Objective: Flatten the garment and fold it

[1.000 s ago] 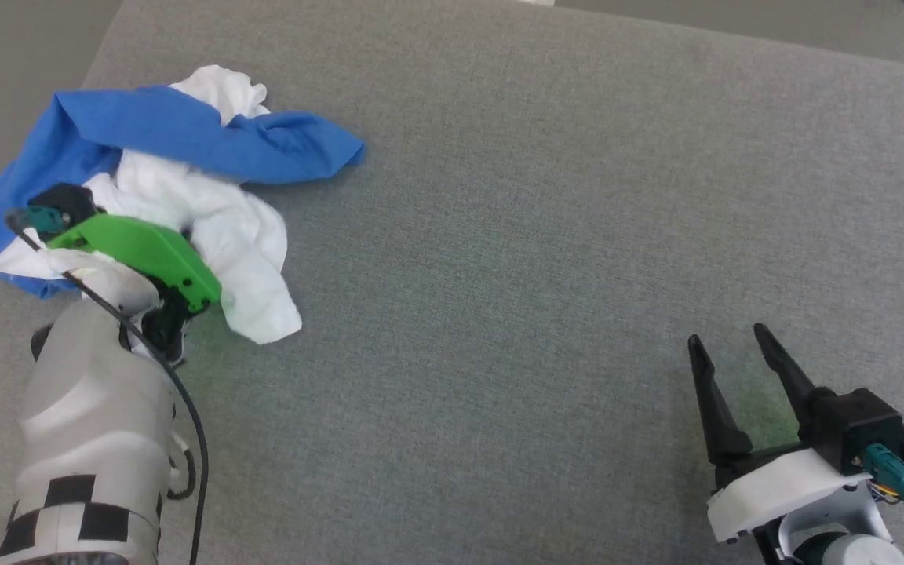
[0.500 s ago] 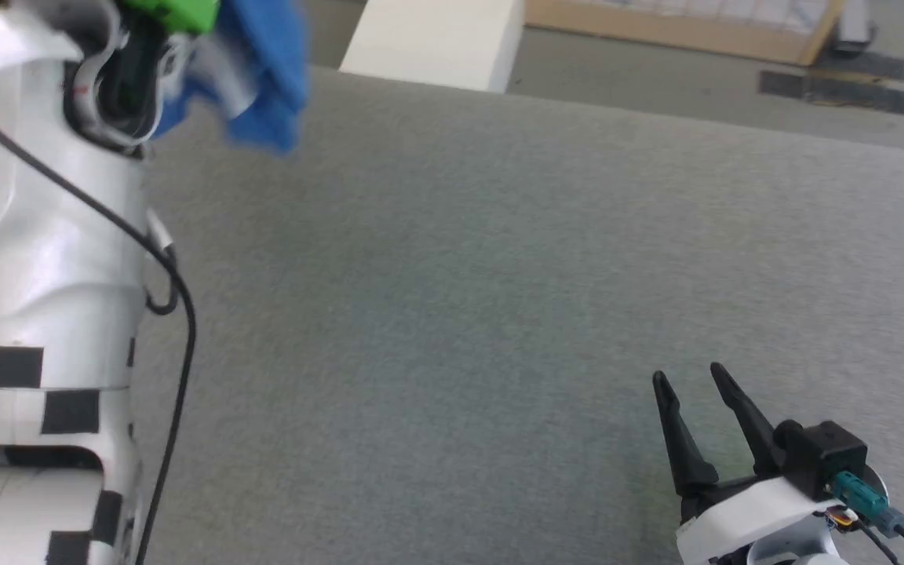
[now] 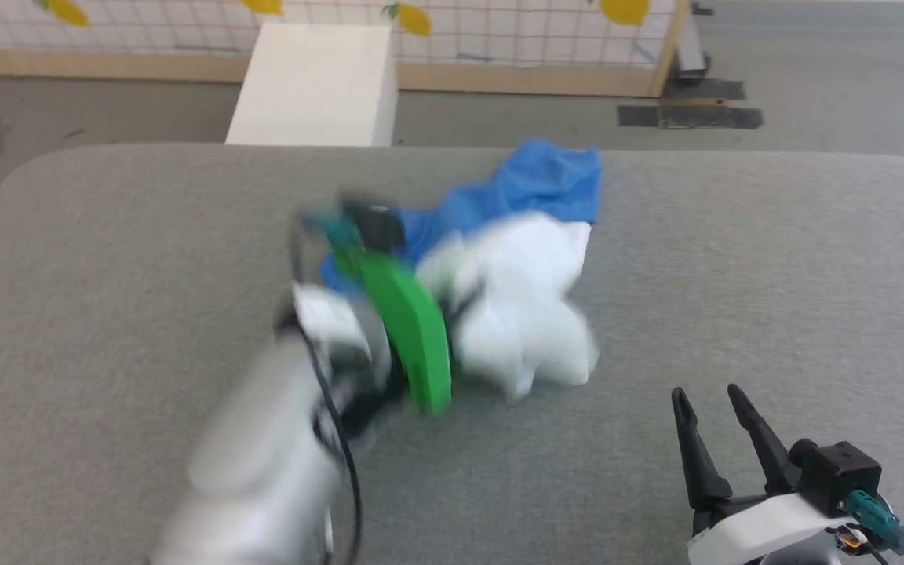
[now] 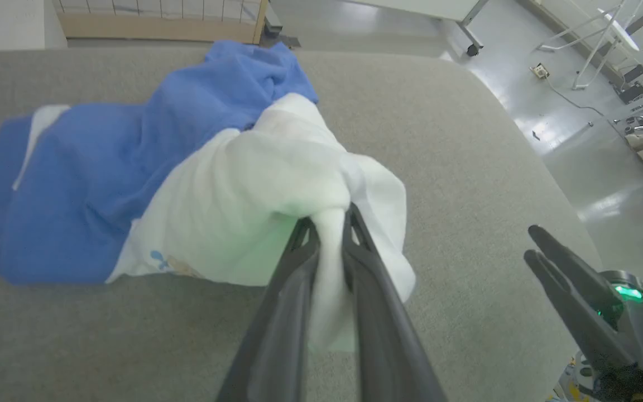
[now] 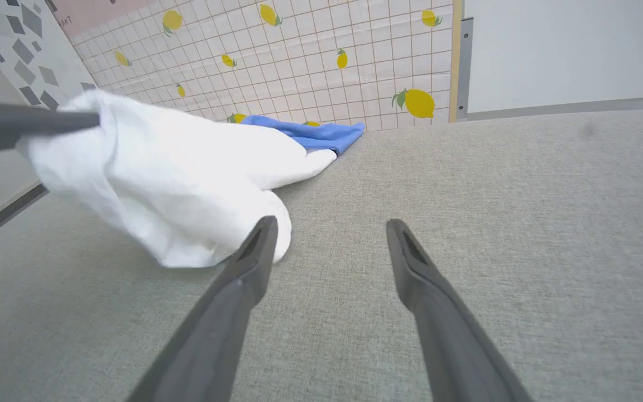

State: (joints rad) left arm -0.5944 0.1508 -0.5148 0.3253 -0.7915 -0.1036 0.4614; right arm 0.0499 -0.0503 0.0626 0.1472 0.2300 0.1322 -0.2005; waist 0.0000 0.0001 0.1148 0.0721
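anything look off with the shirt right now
The garment is a crumpled heap, not flat: its white body is bunched up against the blue part, with one white fold pinched in the left gripper. The right gripper is open and holds nothing. No tear or spill shows.

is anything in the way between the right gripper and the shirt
Nothing visible. The right gripper, open, faces the garment across a bare strip of grey surface. The left gripper is shut on a fold of the white fabric, off to one side of that gap, not in it.
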